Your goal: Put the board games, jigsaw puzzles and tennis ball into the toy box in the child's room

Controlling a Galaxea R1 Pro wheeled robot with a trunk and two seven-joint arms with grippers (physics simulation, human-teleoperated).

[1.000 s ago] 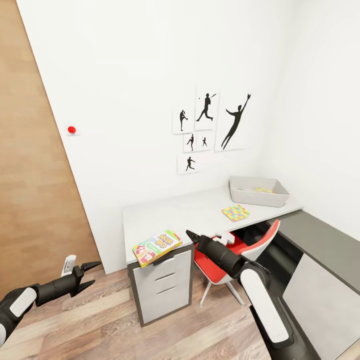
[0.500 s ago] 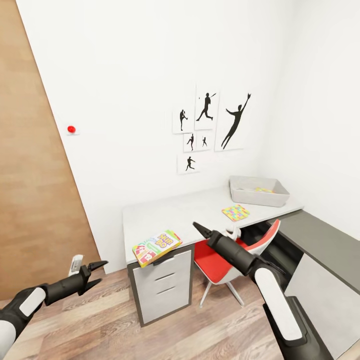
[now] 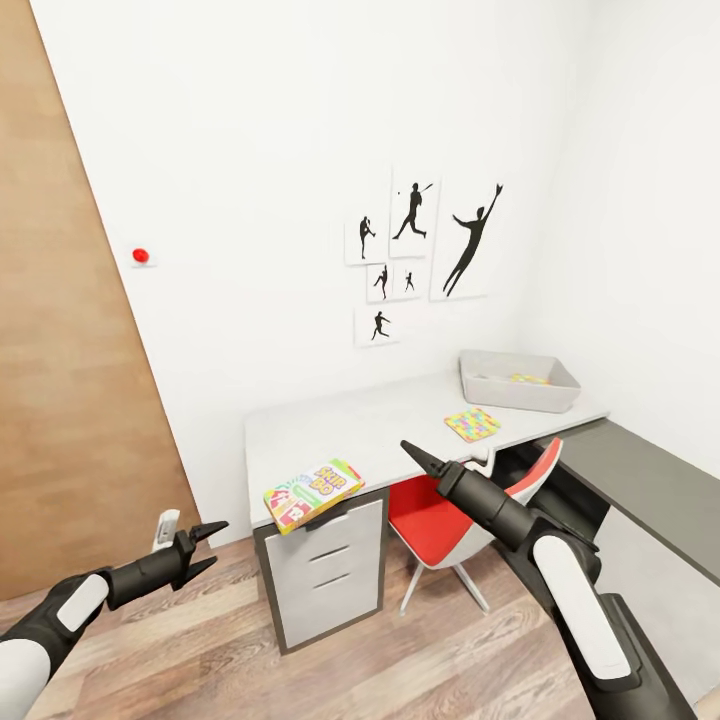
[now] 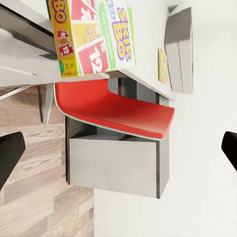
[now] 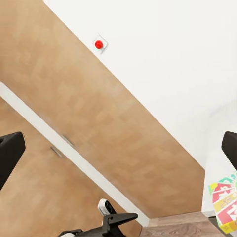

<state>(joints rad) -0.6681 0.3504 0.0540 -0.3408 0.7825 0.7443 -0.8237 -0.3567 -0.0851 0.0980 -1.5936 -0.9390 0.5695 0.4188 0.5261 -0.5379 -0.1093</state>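
Grippers first: left black two-fingered gripper [image 3: 203, 541] carried low above wood-plank floor [image 3: 300, 680], fingers spread apart, clamped on nothing. Right black two-fingered gripper [image 3: 415, 458] raised just before front edge of long pale grey-white table [image 3: 350, 425]; seen edge-on from head camera, but shown by own wrist camera with fingers wide apart and empty.

Nearest task item: flat orange-green printed "Skip-Bo" board game box [image 3: 313, 493], laid on table's near left corner, apparently jutting slightly past edge above white drawer unit [image 3: 325, 570]; touched by neither gripper.

Likely hazard: box knocked off that corner to floor by a sideways or upward brush from either arm, given overhang. Likely also awkward to pinch flat against tabletop without sliding.

Further off: thin multicolour jigsaw puzzle square [image 3: 472, 424] flat on table, near but apart from shallow pale grey toy box [image 3: 515, 397] at far end against wall; a second patch of similar colours glimpsed inside it.

Obstruction: red-seated white chair [image 3: 440, 512] parked under table, directly below right arm and between robot and toy box; possible snag for elbow or base. Dark grey cabinet [image 3: 640, 475] closing off right side.
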